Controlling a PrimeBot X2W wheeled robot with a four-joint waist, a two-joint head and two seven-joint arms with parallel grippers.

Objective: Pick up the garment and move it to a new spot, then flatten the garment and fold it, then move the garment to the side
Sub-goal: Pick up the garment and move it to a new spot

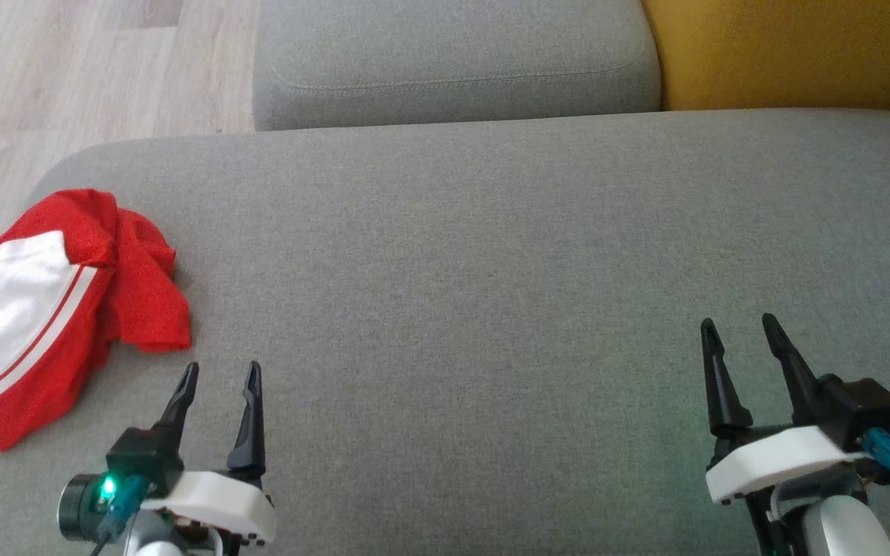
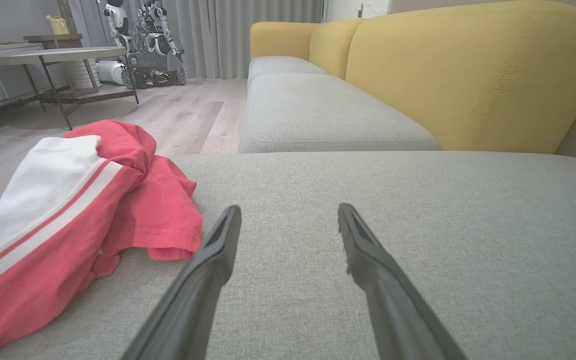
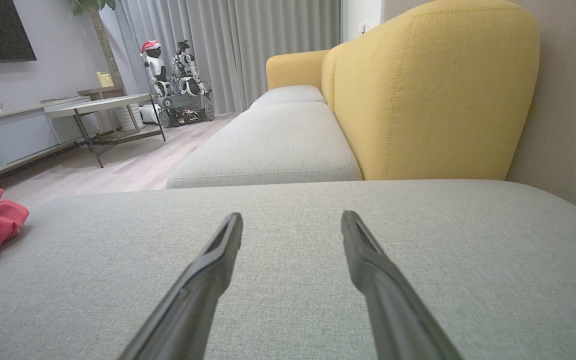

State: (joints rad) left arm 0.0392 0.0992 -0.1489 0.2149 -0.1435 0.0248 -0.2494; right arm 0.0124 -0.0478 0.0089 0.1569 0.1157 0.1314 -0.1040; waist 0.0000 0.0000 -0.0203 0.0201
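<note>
Garment point(image 1: 66, 309): red sports shirt with a white panel and thin white stripes. It is crumpled in a loose heap at the left edge of the head view, mid-height to lower left. It lies on the grey seat cushion point(image 1: 491, 270) near the cushion's rounded corner; whether any of it overhangs the edge, cannot tell.

Handling, judged: light, thin knit, fully limp. It should drape and trail from any pinch point. Not fragile. Probably drags a little on the woven upholstery rather than sliding.

Grasp site, judged: the hemmed flap point(image 2: 170, 240) at the heap's lower right is the closest free edge, but a pinch there may catch a single layer only. The bunched ridge along the top would give a thicker bite.

Left gripper point(image 1: 222, 366): lower left of the head view, just right of and below the heap, near it but not touching. Fingers parted, nothing between them.

Right gripper point(image 1: 738, 320): lower right, well apart from the shirt, fingers likewise spread and empty.

Surroundings: second cushion point(image 1: 453, 62) at top centre, yellow backrest point(image 1: 785, 46) upper right, wood floor point(image 1: 66, 69) upper left.
</note>
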